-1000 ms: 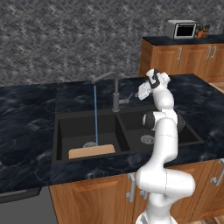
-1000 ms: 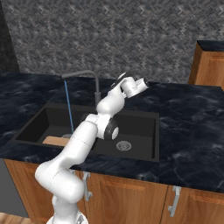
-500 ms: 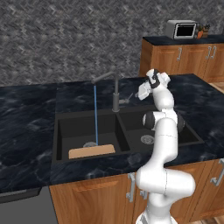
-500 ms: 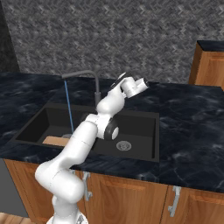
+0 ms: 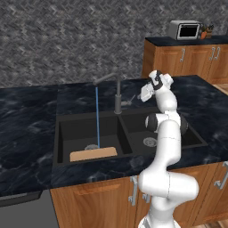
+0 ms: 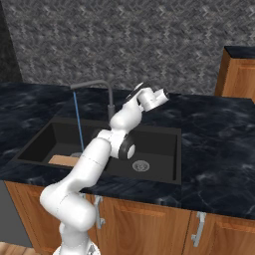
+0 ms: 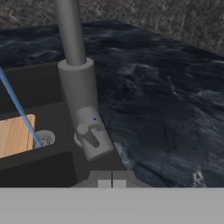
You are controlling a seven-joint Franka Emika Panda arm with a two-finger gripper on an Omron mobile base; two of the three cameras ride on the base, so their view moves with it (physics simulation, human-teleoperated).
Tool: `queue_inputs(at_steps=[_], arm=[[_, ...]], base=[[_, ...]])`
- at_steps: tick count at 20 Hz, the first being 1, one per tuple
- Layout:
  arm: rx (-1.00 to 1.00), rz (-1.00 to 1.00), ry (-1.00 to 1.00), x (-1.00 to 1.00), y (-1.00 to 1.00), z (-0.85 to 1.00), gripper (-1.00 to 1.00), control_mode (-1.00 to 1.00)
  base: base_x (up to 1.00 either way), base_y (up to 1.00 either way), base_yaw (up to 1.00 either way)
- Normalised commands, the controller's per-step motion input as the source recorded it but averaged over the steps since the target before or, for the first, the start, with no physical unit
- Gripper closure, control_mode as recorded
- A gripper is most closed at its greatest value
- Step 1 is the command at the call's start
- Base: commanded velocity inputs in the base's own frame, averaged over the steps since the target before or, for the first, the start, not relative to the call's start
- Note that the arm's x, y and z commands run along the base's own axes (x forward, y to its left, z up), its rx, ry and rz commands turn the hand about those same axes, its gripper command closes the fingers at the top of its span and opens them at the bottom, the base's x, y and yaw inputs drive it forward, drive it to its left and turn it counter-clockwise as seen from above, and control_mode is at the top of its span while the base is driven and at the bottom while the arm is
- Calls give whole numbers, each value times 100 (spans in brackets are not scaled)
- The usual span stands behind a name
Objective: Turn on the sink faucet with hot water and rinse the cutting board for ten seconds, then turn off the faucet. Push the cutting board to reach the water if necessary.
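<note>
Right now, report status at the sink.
Gripper shut, empty, beside the sink faucet. Water running, landing at the drain, just missing the cutting board. Nothing in the way.

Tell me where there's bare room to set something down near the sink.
Bare counter lies left of the sink, and more right of it toward the cabinets. The right basin holds just its drain. The left basin is crowded: board at the front, water onto the drain behind. The shut hand hangs beside the faucet.
</note>
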Motion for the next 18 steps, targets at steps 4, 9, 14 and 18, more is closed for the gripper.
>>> queue_inputs(at_steps=[4, 9, 14, 18], arm=[[0, 0, 0, 0, 0, 0, 100, -100], [0, 0, 0, 0, 0, 0, 100, -100], [0, 0, 0, 0, 0, 0, 100, -100], [0, 0, 0, 0, 0, 0, 100, -100]], base=[[0, 0, 0], [0, 0, 0], [0, 0, 0], [0, 0, 0]])
